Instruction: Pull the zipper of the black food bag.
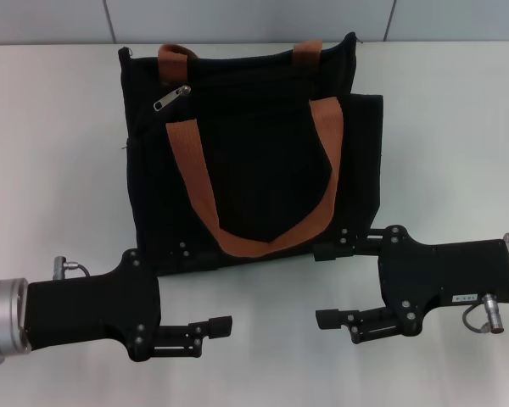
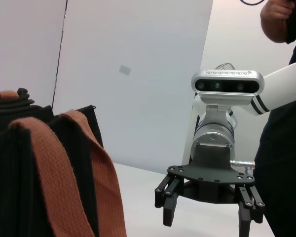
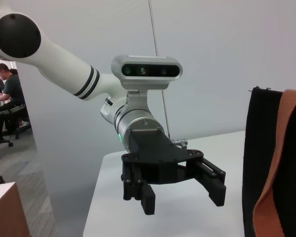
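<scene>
The left gripper (image 1: 205,292) hangs low over the white table (image 1: 458,136) at about 7 o'clock in the head view, its fingers spread wide, one tip by the bag's bottom edge and the other nearer the robot. It holds nothing. The right wrist view shows the same left gripper (image 3: 180,190) head-on with its fingers well apart.

The right gripper (image 1: 329,285) mirrors it at about 5 o'clock, pointing inward toward the left one, also spread and empty; its far finger lies at the bag's lower edge near the strap loop. In the left wrist view the right gripper (image 2: 207,207) faces the camera with fingers apart.

Between and beyond the two grippers, toward 12 o'clock, the black food bag (image 1: 263,170) stands upright on the table, its rust-brown handle (image 1: 204,195) looping down its front. The zipper (image 1: 171,97), a small silver pull, sits near the bag's top edge at about 11 o'clock, well apart from both grippers.
</scene>
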Motion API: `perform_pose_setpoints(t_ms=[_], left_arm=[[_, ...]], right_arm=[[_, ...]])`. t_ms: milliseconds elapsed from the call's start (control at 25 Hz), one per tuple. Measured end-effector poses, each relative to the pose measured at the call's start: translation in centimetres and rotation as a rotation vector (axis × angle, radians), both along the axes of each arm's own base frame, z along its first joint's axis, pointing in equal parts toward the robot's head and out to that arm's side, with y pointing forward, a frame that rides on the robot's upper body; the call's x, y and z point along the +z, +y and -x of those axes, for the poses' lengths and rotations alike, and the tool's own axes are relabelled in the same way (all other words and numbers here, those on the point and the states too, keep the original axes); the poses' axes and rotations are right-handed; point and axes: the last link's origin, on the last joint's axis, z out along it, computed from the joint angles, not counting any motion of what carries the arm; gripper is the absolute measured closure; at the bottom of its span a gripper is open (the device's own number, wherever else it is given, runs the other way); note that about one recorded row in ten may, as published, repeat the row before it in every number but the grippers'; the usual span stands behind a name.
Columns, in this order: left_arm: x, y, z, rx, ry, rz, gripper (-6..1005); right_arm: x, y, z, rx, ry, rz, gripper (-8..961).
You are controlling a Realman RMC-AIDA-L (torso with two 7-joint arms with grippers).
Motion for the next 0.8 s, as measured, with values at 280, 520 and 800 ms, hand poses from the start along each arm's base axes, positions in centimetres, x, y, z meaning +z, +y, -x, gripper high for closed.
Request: perform_pose_setpoints(t_ms=[280,520,800], left_arm=[[-0.04,0.05,-0.08,-0.005,0.002,0.003,182],[-0.06,0.04,-0.08,-0.006,0.003,0.003,182],[0.52,0.04,-0.69,-0.038,-0.049,-0.024,186]], right_arm=[[-0.01,-0.10,-0.11,-0.003,-0.001,0.001,149],[-0.02,-0.10,-0.14,-0.004,-0.002,0.001,150],[-0.23,-0.16,-0.17,-0.012,-0.001,0.006,150]])
